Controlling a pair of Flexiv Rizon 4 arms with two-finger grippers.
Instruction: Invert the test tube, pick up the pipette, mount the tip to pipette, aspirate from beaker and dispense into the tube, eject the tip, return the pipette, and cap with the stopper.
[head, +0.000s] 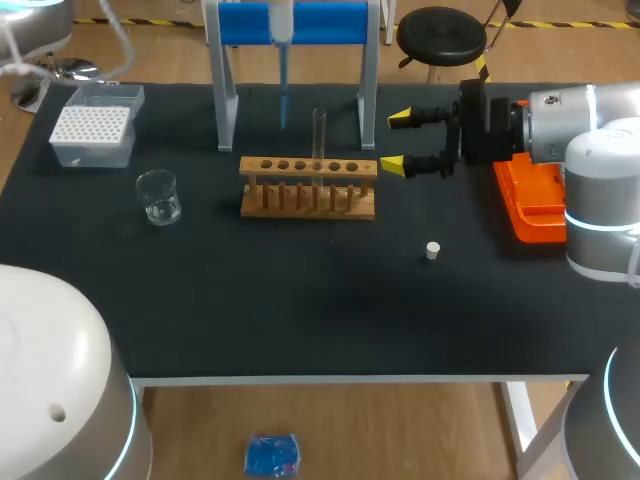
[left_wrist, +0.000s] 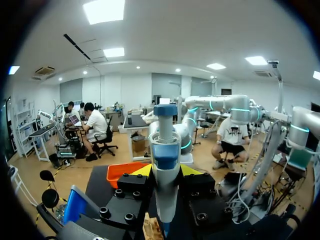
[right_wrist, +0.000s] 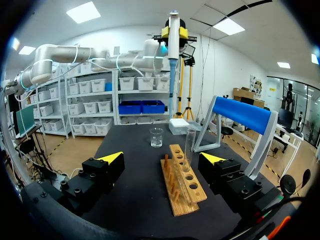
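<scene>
Pipette (left_wrist: 165, 150) position?
Upright above the table's far side, by the blue stand (head: 300, 25). The left gripper (left_wrist: 166, 170) is clamped on its body.
Right gripper (head: 398, 142)?
Fingers apart, holding nothing, just beside the wooden rack (head: 308, 190); the test tube (head: 319, 135) stands upright in it.
Surface?
Black table (head: 300, 320), carrying beaker (head: 159, 196), tip box (head: 92, 122), orange tray (head: 530, 205) and stopper (head: 432, 250), which lies apart from the rack.
</scene>
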